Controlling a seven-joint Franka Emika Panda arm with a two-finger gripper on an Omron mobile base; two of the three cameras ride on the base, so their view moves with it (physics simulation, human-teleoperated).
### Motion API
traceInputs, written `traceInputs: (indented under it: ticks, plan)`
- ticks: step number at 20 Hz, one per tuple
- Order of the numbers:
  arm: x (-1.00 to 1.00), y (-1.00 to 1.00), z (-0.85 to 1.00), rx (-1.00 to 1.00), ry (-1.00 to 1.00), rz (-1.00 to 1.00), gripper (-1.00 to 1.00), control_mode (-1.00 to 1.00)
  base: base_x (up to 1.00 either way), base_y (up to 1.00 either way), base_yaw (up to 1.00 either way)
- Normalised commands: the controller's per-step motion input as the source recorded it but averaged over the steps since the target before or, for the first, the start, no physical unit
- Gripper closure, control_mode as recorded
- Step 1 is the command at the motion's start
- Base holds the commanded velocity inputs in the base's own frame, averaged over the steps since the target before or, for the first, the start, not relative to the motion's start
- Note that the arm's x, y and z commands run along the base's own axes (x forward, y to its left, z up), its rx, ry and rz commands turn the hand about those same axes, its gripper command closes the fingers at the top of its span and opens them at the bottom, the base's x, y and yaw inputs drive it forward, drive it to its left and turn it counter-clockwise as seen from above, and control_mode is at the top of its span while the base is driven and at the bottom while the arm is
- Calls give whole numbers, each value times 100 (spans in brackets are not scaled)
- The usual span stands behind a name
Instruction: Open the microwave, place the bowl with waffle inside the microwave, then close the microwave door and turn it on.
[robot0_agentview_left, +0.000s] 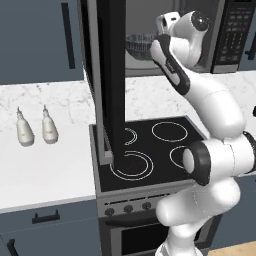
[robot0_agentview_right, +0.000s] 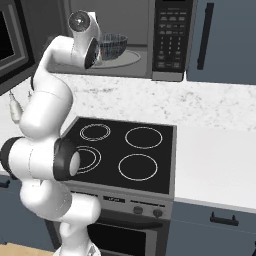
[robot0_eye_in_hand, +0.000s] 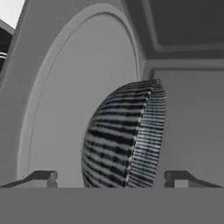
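Observation:
The microwave (robot0_agentview_left: 235, 35) (robot0_agentview_right: 170, 40) stands open, and its door (robot0_agentview_left: 111, 75) swings out over the stove, edge-on to the left base view. The dark speckled bowl (robot0_agentview_left: 139, 45) (robot0_agentview_right: 113, 45) (robot0_eye_in_hand: 127, 135) rests on the glass turntable (robot0_eye_in_hand: 74, 109) inside. My gripper (robot0_eye_in_hand: 111, 177) reaches into the cavity, open, with one fingertip (robot0_eye_in_hand: 46, 177) on each side of the bowl. The left tip stands clear of the bowl and the right one is close to its rim. The waffle is hidden from view.
A black four-ring stove (robot0_agentview_left: 150, 150) (robot0_agentview_right: 125, 150) lies below the microwave, with the arm rising over its front. Two small white bottles (robot0_agentview_left: 24, 131) stand on the marble counter to the left. More counter (robot0_agentview_right: 220, 165) stretches to the stove's right.

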Motion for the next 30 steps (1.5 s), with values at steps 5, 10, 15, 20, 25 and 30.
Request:
traceInputs:
  ticks: [5,10,15,20,25,30]
  plan:
    - [-100,-10,35,1,-23,-9,-100,-100,0,0,0]
    - [-100,-29,59,-7,1,-5,-100,-100,0,0,0]
    - [-100,-29,19,-16,10,-1,-100,-100,0,0,0]
    - [-100,-24,-30,-16,12,-2,-100,-100,0,0,0]
    - [-95,-25,-80,-2,1,-2,-100,-100,0,0,0]
    - [-59,-9,-73,-11,11,-5,-100,-100,0,0,0]
